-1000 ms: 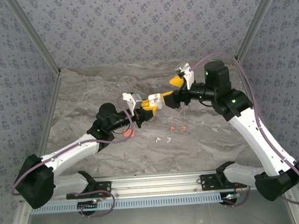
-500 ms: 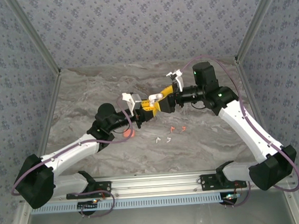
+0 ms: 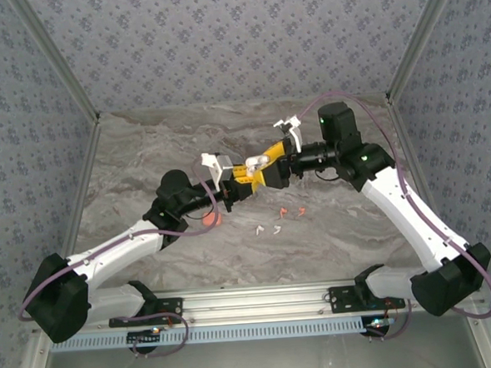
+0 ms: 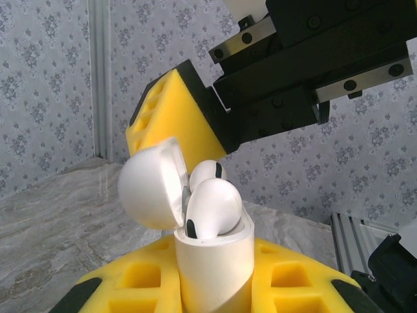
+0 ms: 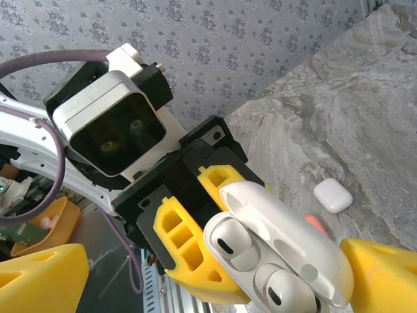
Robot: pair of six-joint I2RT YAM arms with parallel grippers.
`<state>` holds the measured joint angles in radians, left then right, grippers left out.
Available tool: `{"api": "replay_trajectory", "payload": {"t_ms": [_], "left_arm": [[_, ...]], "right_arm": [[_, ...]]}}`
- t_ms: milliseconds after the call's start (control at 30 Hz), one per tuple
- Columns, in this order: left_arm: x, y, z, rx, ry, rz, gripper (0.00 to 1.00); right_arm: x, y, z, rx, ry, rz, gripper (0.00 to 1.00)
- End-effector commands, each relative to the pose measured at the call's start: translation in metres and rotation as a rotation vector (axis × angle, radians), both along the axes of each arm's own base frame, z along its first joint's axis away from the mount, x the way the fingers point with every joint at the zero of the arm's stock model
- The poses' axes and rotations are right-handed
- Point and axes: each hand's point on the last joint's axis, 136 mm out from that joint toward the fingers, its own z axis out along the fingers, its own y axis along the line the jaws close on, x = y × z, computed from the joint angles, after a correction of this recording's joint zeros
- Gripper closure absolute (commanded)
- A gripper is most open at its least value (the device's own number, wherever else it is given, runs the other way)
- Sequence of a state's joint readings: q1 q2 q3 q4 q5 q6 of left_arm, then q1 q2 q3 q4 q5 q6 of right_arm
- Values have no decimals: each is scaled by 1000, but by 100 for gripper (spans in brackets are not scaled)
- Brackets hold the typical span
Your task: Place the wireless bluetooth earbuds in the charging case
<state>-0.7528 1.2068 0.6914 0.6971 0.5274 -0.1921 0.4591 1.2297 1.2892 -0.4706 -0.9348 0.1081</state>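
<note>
Two white earbuds (image 4: 210,207) sit in the white charging case (image 4: 212,264). Its lid is flipped open. The left gripper (image 4: 212,290) squeezes the charging case between its yellow pads, up above the bench (image 3: 144,157). The right gripper (image 5: 212,277) is spread wide, with one yellow finger on each side of the case. On the bench lie loose white earbuds (image 3: 257,229), orange-red earbuds (image 3: 301,211) and a second white case (image 5: 333,195).

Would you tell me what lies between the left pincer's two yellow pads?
An open white charging case, with two white earbuds seated inside, stands there in the left wrist view.
</note>
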Motion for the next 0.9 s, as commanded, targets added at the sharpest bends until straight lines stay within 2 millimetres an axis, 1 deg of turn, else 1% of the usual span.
{"api": "replay_trajectory", "payload": {"t_ms": [0,300,467,567,633,667,767,833,867], "left_arm": [[1,-2,10,-7,-22,-1,98],[2,-3,12,-5,-24,1,98],[2,-3,11,0,-21,3,98],[2,-2,8,19,-14,6,98],[2,0,6,31,-9,16,98],[3,1,4,37,-5,25,97],[7,2,-8,78,24,50,97],[10,4,-18,99,43,68,97],[13,5,-24,108,58,83,98]], "right_arm": [[-13,-2,4,2,-18,21,0],[-10,-6,-8,-38,-11,-14,0],[0,-15,-8,-88,-58,-96,0],[5,-28,-4,-121,-98,-164,0],[13,-40,-2,-152,-140,-243,0],[14,-48,-6,-182,-139,-281,0],[23,-72,-3,-213,-196,-411,0],[27,-85,5,-185,-249,-483,0],[28,-90,3,-171,-261,-511,0]]}}
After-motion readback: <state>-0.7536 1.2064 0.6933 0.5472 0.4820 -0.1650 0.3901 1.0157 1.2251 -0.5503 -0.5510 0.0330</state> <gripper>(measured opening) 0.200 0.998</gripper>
